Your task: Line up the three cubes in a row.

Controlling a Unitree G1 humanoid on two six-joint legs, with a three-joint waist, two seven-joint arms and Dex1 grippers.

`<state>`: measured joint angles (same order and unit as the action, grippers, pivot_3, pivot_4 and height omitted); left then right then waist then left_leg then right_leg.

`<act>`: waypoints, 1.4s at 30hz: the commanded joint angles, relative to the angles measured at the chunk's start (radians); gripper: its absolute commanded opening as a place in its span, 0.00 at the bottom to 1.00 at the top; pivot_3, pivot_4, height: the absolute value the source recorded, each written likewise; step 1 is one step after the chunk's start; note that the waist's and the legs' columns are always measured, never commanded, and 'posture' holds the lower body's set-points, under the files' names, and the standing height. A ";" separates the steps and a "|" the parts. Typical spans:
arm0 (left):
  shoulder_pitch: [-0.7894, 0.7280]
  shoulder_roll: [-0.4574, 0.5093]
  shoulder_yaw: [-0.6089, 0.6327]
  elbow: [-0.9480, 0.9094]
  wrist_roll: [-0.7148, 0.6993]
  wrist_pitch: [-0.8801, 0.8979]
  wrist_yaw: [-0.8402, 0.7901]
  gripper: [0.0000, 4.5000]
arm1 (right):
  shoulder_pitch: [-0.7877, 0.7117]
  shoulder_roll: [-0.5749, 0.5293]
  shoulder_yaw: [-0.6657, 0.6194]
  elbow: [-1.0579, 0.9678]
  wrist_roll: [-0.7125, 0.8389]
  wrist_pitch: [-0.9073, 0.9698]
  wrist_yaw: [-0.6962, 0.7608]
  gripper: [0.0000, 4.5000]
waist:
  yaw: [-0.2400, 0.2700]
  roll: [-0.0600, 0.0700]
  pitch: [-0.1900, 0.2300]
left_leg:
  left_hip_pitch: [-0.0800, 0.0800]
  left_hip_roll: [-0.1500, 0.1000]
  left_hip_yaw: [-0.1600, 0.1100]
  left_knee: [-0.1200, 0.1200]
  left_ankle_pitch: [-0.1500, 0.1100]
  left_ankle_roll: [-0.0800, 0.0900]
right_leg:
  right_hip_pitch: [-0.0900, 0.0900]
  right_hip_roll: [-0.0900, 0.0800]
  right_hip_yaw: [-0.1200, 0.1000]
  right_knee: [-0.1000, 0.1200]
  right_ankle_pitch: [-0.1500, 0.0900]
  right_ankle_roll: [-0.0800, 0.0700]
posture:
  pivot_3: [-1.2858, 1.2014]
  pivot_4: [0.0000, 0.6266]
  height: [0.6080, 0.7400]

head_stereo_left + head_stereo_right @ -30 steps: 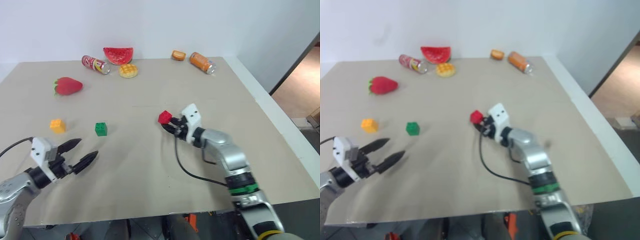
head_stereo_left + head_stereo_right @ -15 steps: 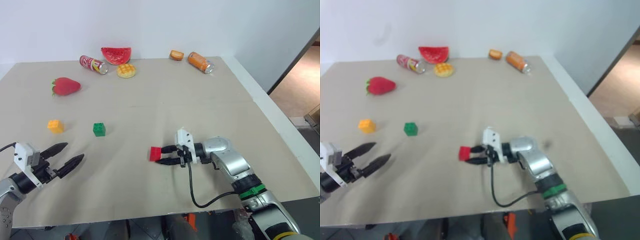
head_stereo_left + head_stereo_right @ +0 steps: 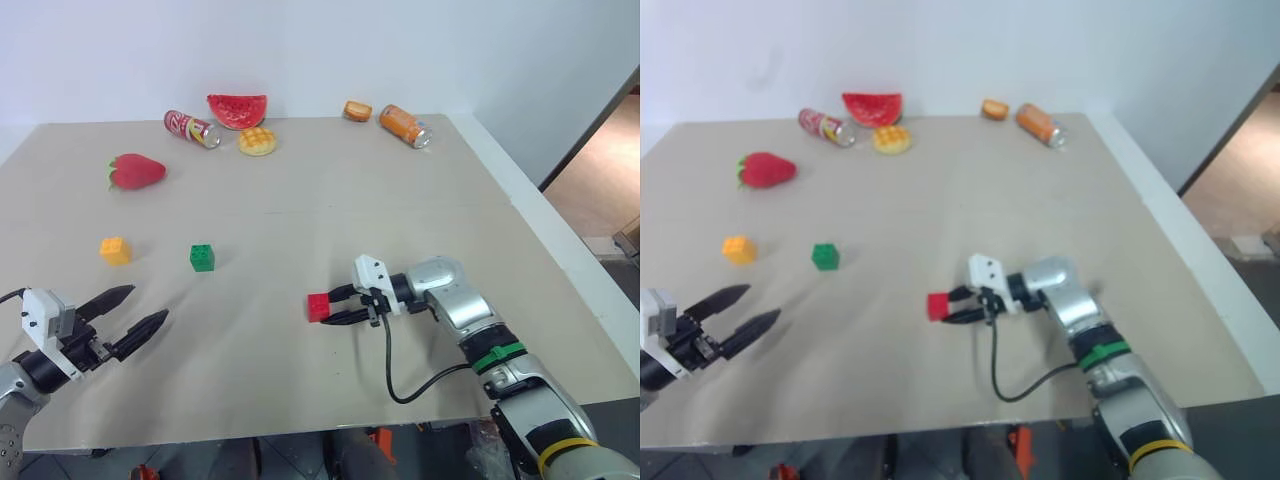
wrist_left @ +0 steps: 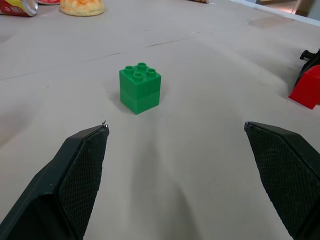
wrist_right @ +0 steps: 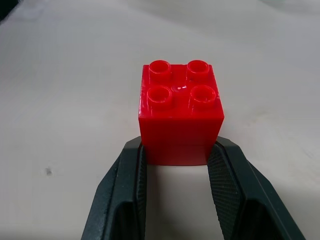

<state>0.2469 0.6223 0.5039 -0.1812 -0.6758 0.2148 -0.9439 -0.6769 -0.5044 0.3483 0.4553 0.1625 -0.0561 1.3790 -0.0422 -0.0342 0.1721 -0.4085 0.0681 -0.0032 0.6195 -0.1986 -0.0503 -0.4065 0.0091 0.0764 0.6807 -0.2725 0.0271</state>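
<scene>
My right gripper [image 3: 331, 307] points left near the table's front middle, shut on the red cube [image 3: 318, 307]. In the right wrist view the two fingers [image 5: 131, 185] clamp the studded red cube [image 5: 181, 117] at its lower sides, low over the table. The green cube [image 3: 201, 257] stands upright further left, and the orange-yellow cube [image 3: 115, 250] stands left of that. My left gripper [image 3: 148, 303] hovers open at the near left with nothing in it. In the left wrist view the green cube [image 4: 140, 90] stands ahead of its spread fingers.
Along the far edge lie a red strawberry [image 3: 136, 171], a red can [image 3: 190, 128], a watermelon slice [image 3: 237, 108], a yellow waffle bun [image 3: 257, 141], a small orange pastry [image 3: 357, 110] and an orange can [image 3: 405, 124]. The table's white right edge [image 3: 545, 235] drops off.
My right gripper has carried the red cube from mid-table toward the front edge and lower, turning to point left. The left gripper stays open and has drawn back a little to the left.
</scene>
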 commanded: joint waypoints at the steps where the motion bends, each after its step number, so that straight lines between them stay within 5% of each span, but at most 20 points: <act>1: -0.004 -0.002 0.020 -0.039 -0.015 -0.004 0.010 1.00 | 0.002 -0.040 -0.036 0.015 -0.016 -0.021 0.015 0.26 | 0.000 0.000 0.000 | 0.000 0.000 0.000 0.000 0.000 0.000 | 0.000 0.000 0.000 0.000 0.000 0.000 | 0.52 0.24 1.00; 11: -0.042 -0.008 -0.008 -0.029 -0.008 0.000 0.019 1.00 | 0.002 -0.017 -0.041 0.031 -0.024 -0.032 -0.019 0.26 | -0.003 0.000 0.000 | 0.000 0.000 0.000 0.000 0.000 0.000 | 0.000 0.000 0.001 0.000 0.001 0.001 | 0.52 0.24 1.00; 12: -0.044 -0.009 -0.010 -0.029 -0.008 0.000 0.021 1.00 | -0.005 -0.009 -0.045 0.047 -0.030 -0.041 -0.032 0.50 | -0.003 0.000 0.000 | 0.000 0.000 0.000 0.000 0.000 0.000 | 0.000 0.001 0.001 0.000 0.001 0.001 | 0.52 0.24 1.00; 18: -0.045 -0.018 -0.017 -0.032 -0.007 -0.001 0.032 1.00 | -0.021 -0.008 -0.047 0.073 -0.056 -0.036 -0.048 0.93 | -0.004 0.000 0.000 | 0.001 0.000 0.000 0.000 0.000 0.000 | 0.000 0.001 0.001 0.000 0.002 0.000 | 0.52 0.24 1.00; 29: -0.038 -0.067 -0.039 -0.020 0.028 0.008 0.117 1.00 | -0.056 -0.200 -0.143 -0.055 0.066 0.103 0.159 0.93 | 0.000 0.003 0.004 | 0.000 -0.001 0.001 0.001 0.000 0.000 | 0.000 -0.001 0.001 0.000 0.000 0.002 | 0.52 0.24 1.00; 36: -0.070 -0.137 -0.167 -0.055 0.159 0.037 0.287 1.00 | -0.152 -0.132 -0.293 -0.154 0.212 0.332 -0.026 0.93 | -0.016 0.003 0.004 | 0.002 0.001 0.000 0.000 0.000 0.000 | 0.000 0.003 0.003 0.001 0.002 0.000 | 0.52 0.24 1.00; 42: -0.205 -0.221 -0.234 -0.035 0.251 0.093 0.499 1.00 | -0.046 -0.060 -0.285 -0.338 0.242 0.405 -0.121 0.93 | 0.001 0.002 0.004 | 0.000 0.000 -0.002 0.001 0.000 0.000 | 0.000 0.002 0.001 0.001 0.002 0.001 | 0.52 0.24 1.00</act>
<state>0.0683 0.4126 0.2760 -0.2040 -0.4594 0.2987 -0.5114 -0.7554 -0.5634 0.0640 0.1740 0.3981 0.3401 1.2791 -0.0411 -0.0320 0.1759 -0.4090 0.0678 -0.0045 0.6202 -0.1984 -0.0504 -0.4059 0.0100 0.0770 0.6820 -0.2704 0.0281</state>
